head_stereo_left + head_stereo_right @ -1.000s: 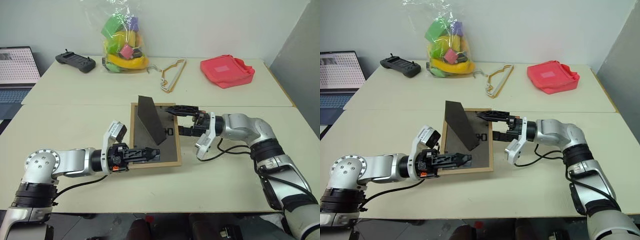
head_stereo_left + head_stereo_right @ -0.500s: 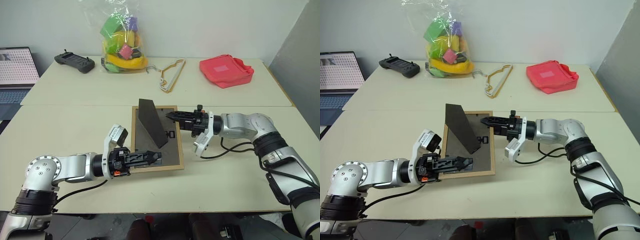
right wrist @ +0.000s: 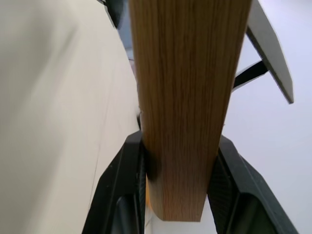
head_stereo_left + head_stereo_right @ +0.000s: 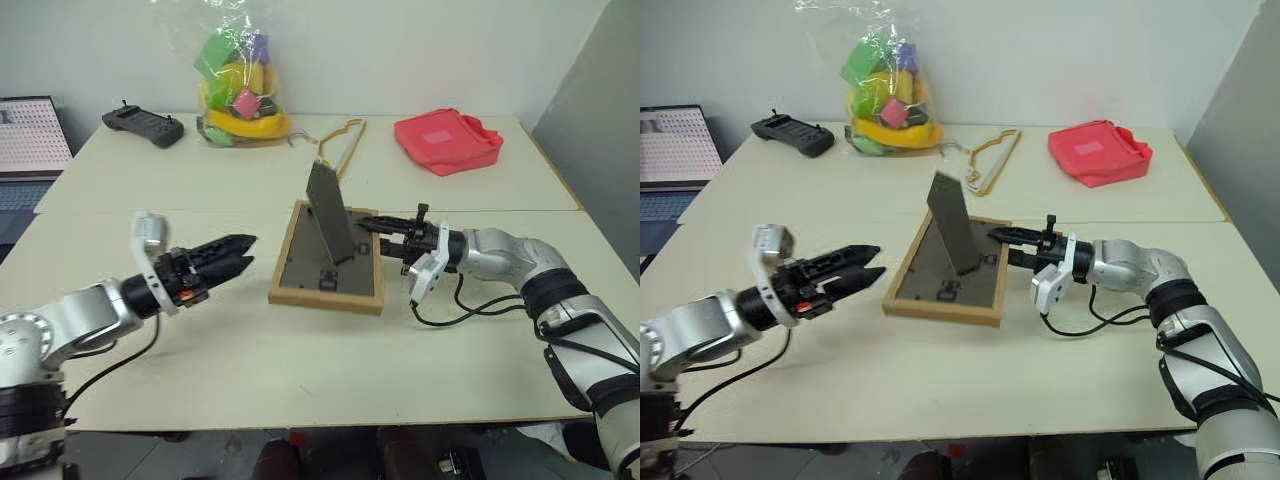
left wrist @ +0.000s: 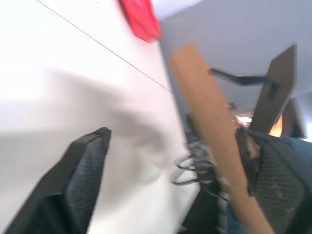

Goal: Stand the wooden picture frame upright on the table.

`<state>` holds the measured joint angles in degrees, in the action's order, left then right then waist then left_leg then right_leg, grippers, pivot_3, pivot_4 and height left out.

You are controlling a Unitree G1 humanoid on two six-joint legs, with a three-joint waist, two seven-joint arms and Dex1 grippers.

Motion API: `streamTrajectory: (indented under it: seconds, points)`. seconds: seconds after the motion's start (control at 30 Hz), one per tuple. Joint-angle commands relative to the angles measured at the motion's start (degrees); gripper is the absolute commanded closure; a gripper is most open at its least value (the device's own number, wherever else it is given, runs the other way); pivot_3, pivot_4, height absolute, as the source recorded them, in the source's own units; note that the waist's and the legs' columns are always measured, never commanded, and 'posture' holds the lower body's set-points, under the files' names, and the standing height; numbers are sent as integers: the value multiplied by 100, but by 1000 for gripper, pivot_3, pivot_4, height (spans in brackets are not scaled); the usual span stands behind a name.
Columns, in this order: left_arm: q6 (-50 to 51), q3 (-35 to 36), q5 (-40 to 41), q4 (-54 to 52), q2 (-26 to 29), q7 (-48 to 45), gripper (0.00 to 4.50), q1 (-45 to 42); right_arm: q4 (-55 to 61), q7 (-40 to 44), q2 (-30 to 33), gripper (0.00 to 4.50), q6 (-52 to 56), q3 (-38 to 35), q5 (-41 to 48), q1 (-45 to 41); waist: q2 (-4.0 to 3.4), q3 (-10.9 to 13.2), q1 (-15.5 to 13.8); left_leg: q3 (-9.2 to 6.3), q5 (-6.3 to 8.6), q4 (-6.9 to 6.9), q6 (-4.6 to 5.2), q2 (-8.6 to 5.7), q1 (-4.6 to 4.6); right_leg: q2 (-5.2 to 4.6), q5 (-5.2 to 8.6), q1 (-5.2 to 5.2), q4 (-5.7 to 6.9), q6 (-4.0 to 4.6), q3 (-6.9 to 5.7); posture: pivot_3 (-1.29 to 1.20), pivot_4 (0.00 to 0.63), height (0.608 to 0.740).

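Wooden picture frame (image 4: 328,262) is held up above mid-table, back panel facing up, and your right gripper (image 4: 378,228) has its two fingers clamped on the frame's right-hand border; in the right wrist view you can see the light wood edge (image 3: 187,97) squeezed between the black pads (image 3: 127,170). The frame looks raised on that gripped side, with its opposite long edge also well above the table (image 4: 300,370), though exactly how high is hard to judge from the head views. Its dark fold-out stand (image 4: 331,212) sticks up steeply from the back. You can't see the picture side at all; it faces the tabletop. Your left gripper (image 4: 236,256) hovers off to the frame's left, fingers spread apart and holding nothing, clear of the wood. In the left wrist view the frame's edge (image 5: 209,126) is a blurred brown bar between the two pads, so don't read contact from it. Farther back lie a red pouch (image 4: 447,141), a yellow clothes hanger (image 4: 338,148), a clear bag of coloured toys (image 4: 240,85) and a black handheld controller (image 4: 142,125). A laptop (image 4: 30,135) is cut off at the left edge.
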<state>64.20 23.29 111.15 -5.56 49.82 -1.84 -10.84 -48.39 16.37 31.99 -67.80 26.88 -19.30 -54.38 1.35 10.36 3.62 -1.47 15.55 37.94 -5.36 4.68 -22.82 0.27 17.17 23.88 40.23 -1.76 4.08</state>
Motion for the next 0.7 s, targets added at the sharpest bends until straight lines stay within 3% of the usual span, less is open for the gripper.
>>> streamTrajectory:
  seconds: [0.03, 0.17, 0.3, 0.43, 0.7]
  points:
    - [-582, 323, -1032, -2077, -10, 383, 0, 363, 1210, 2897, -570, 3226, 3230, -343, 3206, 390, 0, 0, -16, -8, 0, -1, -1, 3, 1, -12, 0, -10, -5, 0, -1, 0, 150, 740]
    - [-1099, -169, -3202, -3531, 101, 301, 0, 728, 1256, 3741, -1151, 3227, 6310, -870, 4338, 121, -9, 5, -73, -21, -2, 1, -3, -5, 10, -13, -2, -28, -4, 1, -14, 0, 150, 740]
    - [-1758, -526, -4639, -3855, -202, 144, 0, 1065, 795, 4118, -1535, 3227, 7848, -1176, 4520, -223, -14, 8, -154, -3, -2, -2, -3, -12, 29, 16, -1, -39, -12, 1, -19, 0, 150, 740]
    - [-2082, -783, -5281, -4057, -558, -35, 0, 1429, -42, 4148, -1936, 3227, 8391, -1514, 4404, -498, -13, 7, -191, -1, 8, -4, 13, -11, 27, 24, -1, -37, -23, 1, -18, 0, 150, 740]
    - [-2219, -958, -5798, -3976, -944, -322, 0, 1754, -906, 3882, -2290, 3227, 7740, -1921, 3832, -450, -14, 7, -184, 1, 16, -3, 27, -11, 22, 25, -3, -30, -20, -1, -15, 0, 150, 740]
